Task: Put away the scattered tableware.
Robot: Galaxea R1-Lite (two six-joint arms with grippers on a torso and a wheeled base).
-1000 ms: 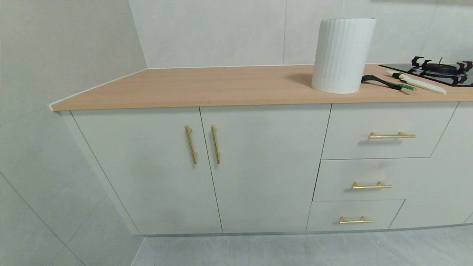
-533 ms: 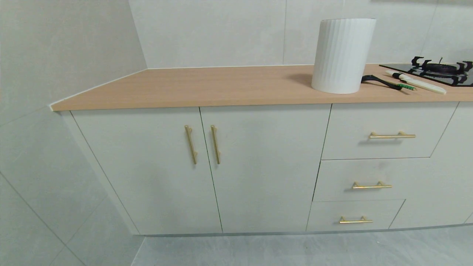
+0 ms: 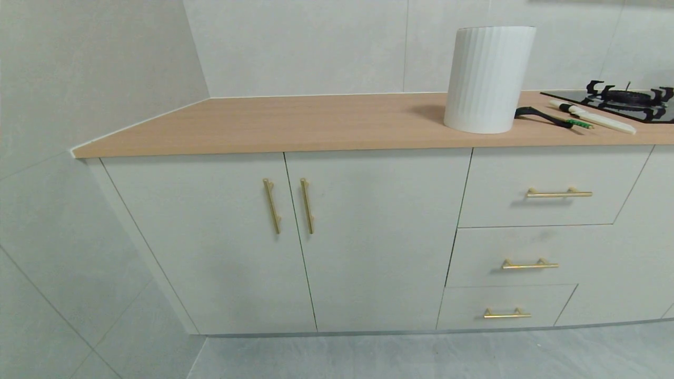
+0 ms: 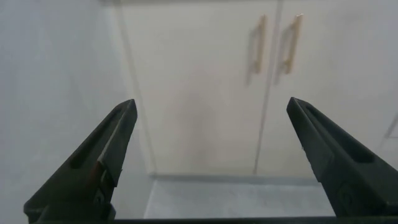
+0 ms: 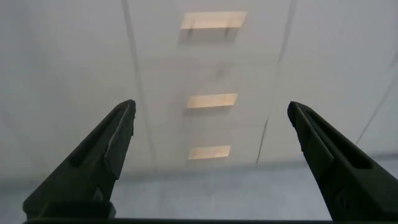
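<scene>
On the wooden countertop point(image 3: 295, 123) at the right stands a tall white ribbed holder point(image 3: 488, 79). Just right of it lie a black-handled utensil point(image 3: 542, 116), a thin green-handled piece point(image 3: 578, 123) and a white knife-like piece point(image 3: 600, 120). My left gripper point(image 4: 211, 115) is open and empty, held low before the double cabinet doors point(image 4: 273, 87). My right gripper point(image 5: 211, 115) is also open and empty, facing the stack of drawers point(image 5: 212, 99).
A black gas stove point(image 3: 629, 100) sits at the countertop's far right. Below are two cabinet doors with gold handles point(image 3: 289, 205) and three drawers point(image 3: 553, 195). A tiled wall point(image 3: 79, 79) closes the left side; grey floor point(image 3: 421, 355) lies in front.
</scene>
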